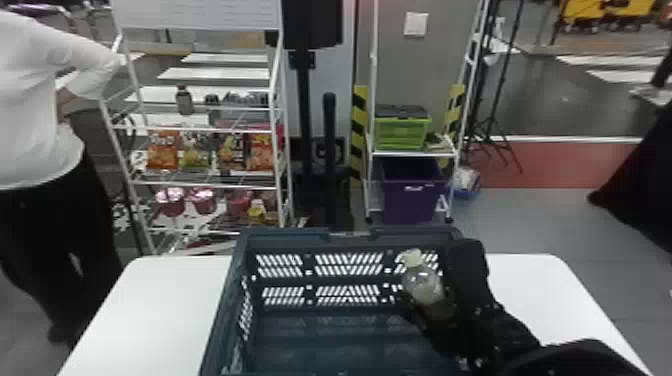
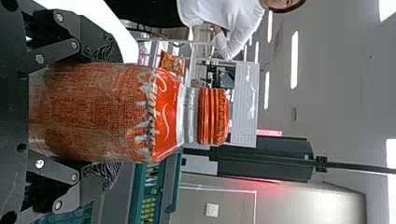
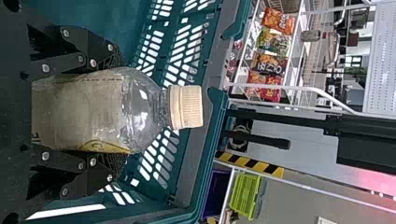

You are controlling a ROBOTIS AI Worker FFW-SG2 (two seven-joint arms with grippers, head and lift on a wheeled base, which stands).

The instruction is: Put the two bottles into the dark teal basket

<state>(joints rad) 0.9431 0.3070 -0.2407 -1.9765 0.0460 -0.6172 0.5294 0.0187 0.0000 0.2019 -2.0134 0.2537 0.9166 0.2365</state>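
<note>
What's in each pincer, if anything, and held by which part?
Left pincer: red-capped bottle, by the sides of its body. Right pincer: pale-capped bottle, body sides, below the neck.

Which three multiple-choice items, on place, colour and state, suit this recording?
1. Where is the cream-capped bottle?
A in the right claw; B on the table; C on a shelf

2. What colour is the cap on the bottle in the left claw?
A green; B blue; C orange-red

3. How are the two bottles?
A uncapped; B capped; C crushed flat

1 A: that claw grips its sides.
2 C: the left wrist view shows it.
3 B: a cap tops each neck.
</note>
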